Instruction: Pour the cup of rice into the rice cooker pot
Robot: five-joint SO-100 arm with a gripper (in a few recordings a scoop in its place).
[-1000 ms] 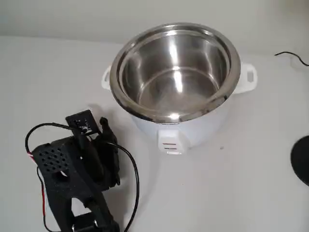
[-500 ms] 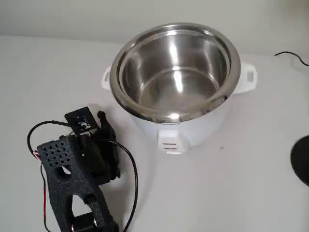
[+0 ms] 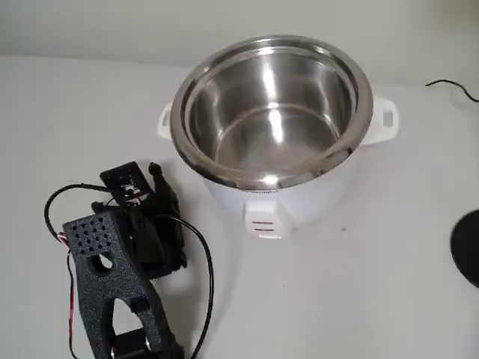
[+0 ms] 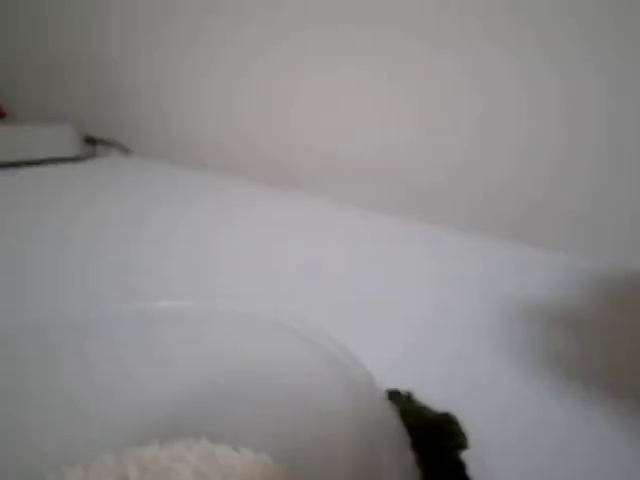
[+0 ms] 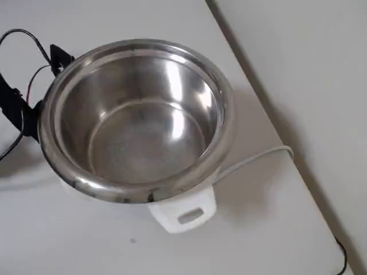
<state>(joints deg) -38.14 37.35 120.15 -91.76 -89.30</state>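
The rice cooker pot (image 3: pixel 361 82) is a shiny steel bowl with nothing inside, set in a white cooker body (image 3: pixel 307 202) at the table's middle; from overhead its rim (image 5: pixel 227 114) is wide and bright. My black gripper (image 3: pixel 159 187) lies low at the lower left of the overhead view, pointing toward the cooker's left side, and the arm hides the cup there. In the wrist view the translucent cup (image 4: pixel 250 370) sits close below the camera with white rice (image 4: pixel 180 462) inside. One black fingertip (image 4: pixel 430 432) presses against the cup's right wall.
A dark round object (image 3: pixel 468 258) sits at the right edge and a thin black cable (image 3: pixel 453 88) at the far right. A white cord (image 5: pixel 252 157) runs from the cooker toward the table's edge (image 5: pixel 269 123). The arm's wires (image 3: pixel 202 277) loop beside it.
The arm's wrist has risen and tipped a little toward the cooker, its camera board shifting up the picture. The cooker has not moved.
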